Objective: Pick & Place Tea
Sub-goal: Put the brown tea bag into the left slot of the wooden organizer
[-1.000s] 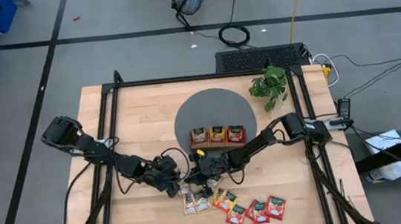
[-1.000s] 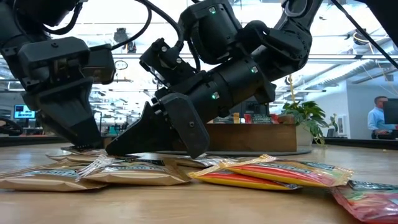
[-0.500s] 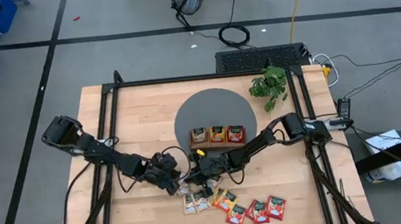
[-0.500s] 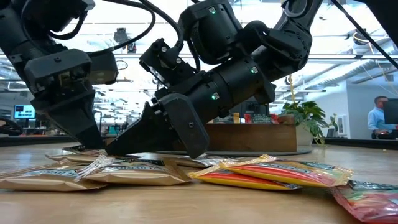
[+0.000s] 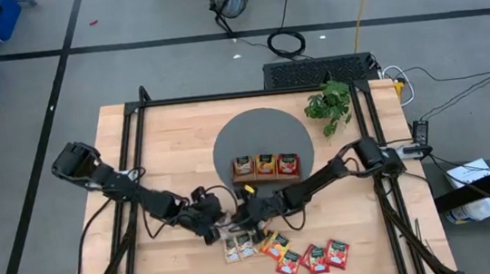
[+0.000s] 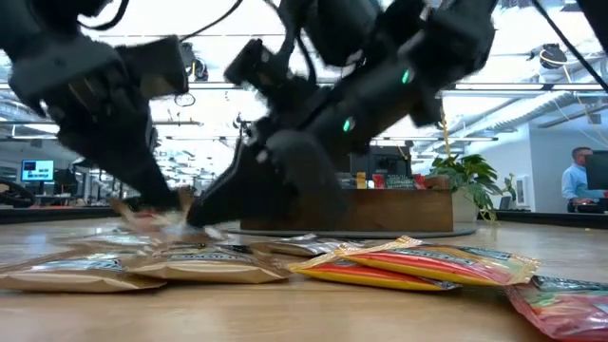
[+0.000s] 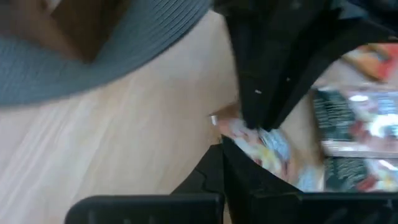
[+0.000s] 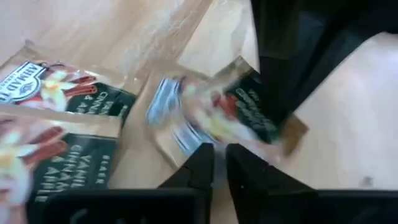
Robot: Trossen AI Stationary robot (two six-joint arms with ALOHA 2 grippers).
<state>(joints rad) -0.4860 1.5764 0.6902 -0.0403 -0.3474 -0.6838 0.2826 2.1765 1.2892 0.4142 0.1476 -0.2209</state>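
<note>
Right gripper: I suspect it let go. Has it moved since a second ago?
Yes. In the low view the right gripper has risen a little, away from the table top.

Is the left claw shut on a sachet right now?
Shut on a cream sachet: the left claw pinches its edge, lifting it off the table.

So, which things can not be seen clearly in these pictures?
- Low view: both arms are motion-blurred, so the left gripper and the sachet at it show no detail.
- High view: the right gripper is too small to read its fingers.
- Left wrist view: the sachet's print is blurred, partly behind a dark arm.
- High view: the tray contents are too small to read.
</note>
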